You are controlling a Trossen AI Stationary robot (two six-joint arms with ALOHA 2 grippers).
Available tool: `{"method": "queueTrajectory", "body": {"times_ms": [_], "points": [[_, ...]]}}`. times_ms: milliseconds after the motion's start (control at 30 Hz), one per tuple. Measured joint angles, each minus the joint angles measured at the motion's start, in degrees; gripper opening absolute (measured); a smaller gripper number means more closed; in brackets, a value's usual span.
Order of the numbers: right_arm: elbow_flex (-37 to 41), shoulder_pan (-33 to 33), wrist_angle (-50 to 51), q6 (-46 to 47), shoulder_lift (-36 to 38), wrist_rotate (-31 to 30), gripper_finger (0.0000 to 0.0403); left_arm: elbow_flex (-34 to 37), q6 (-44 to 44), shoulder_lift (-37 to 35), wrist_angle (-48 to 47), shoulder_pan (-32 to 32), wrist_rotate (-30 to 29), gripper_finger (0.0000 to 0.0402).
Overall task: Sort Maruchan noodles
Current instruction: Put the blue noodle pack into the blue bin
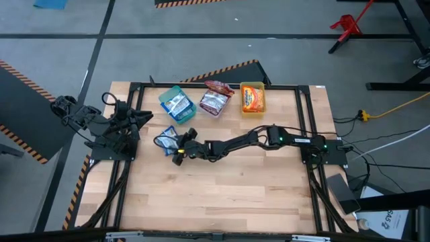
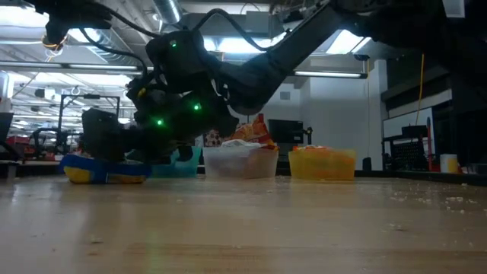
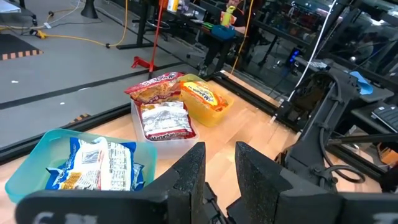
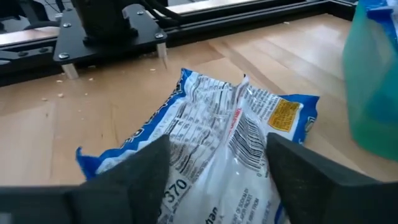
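A blue noodle packet [image 1: 166, 140] lies flat on the wood at the table's left, its white back label up [image 4: 217, 124]. My right gripper [image 1: 179, 150] reaches across from the right, low over it, open. Its fingers stand either side of the packet's near end [image 4: 217, 186]. My left gripper [image 3: 219, 177] waits raised at the left edge, open with a narrow gap and nothing in it. At the far edge stand a green bin [image 1: 163, 99] with blue packets, a clear bin [image 1: 205, 107] with maroon packets and a yellow bin [image 1: 253, 86] with an orange packet. My right gripper has its two fingers [image 4: 134, 174] astride the blue packet's near end, coming at it slanting down from the table's right. Whether the fingers touch the wrapper I cannot tell. The packet lies on the table.
A black frame rail [image 1: 215, 85] runs round the table top. The green bin stands close behind the blue packet [image 4: 373, 81]. Bare wood [image 1: 222, 195] fills the near half of the table.
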State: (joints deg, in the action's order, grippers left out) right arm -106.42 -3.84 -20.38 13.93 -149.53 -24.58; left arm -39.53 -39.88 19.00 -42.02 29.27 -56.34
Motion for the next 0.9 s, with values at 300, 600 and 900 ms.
{"method": "queueTrajectory", "body": {"times_ms": [300, 600, 900], "points": [[-0.03, 0.11, 3.27, 3.02, 0.11, 1.28, 0.0078, 0.00, -0.33, 0.00, -2.09, -0.01, 0.00, 0.0082], [0.10, -0.81, 4.88, 7.70, 0.67, 3.65, 0.0005, 0.00, -0.37, 0.00, -2.23, -0.02, 0.09, 0.0082], [0.57, -3.22, 9.76, 7.19, 4.12, 4.34, 0.0000, 0.00, -0.44, 0.00, -2.46, 0.00, 0.13, 0.0082]]}}
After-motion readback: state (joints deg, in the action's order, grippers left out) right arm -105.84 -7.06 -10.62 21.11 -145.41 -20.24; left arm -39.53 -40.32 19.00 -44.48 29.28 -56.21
